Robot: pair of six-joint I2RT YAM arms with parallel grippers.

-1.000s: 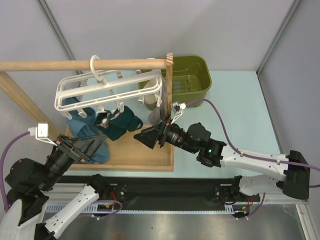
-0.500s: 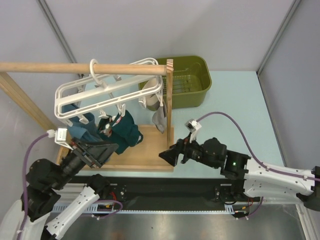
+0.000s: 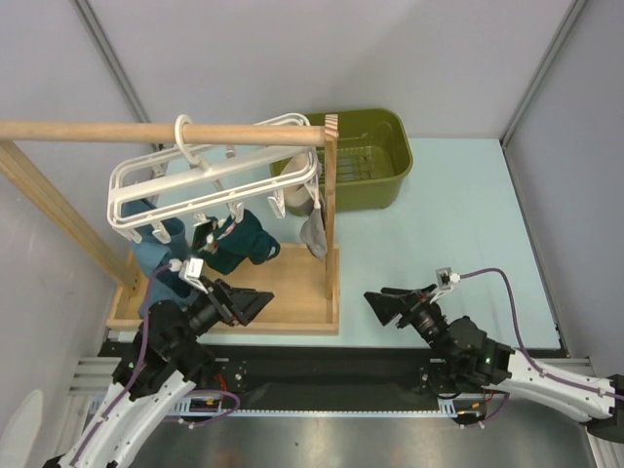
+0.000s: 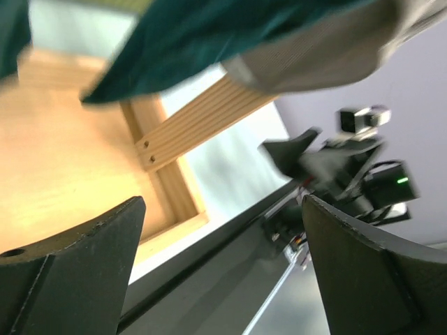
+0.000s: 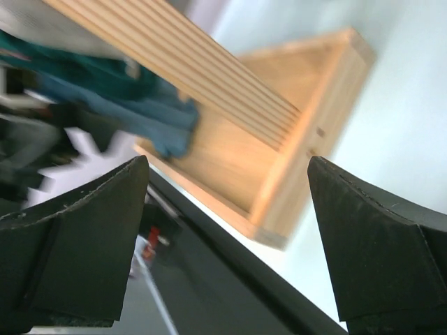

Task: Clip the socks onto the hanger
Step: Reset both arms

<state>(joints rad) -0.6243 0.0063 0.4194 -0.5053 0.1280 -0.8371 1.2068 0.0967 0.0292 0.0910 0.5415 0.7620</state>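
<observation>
Two hands spread, clear of hanger

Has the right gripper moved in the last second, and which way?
Yes. The right gripper has pulled back from the wooden post toward the arm bases and now sits right of the wooden base, off its near corner, open and empty.

My bench is a pale blue-green sheet, evenly lit, closed in by plain grey wall panels joined with slim metal struts. A wooden rack stands on its left part, rod above a shallow wooden base. Behind its post sits an olive green tub. A black rail runs along the near edge.
</observation>
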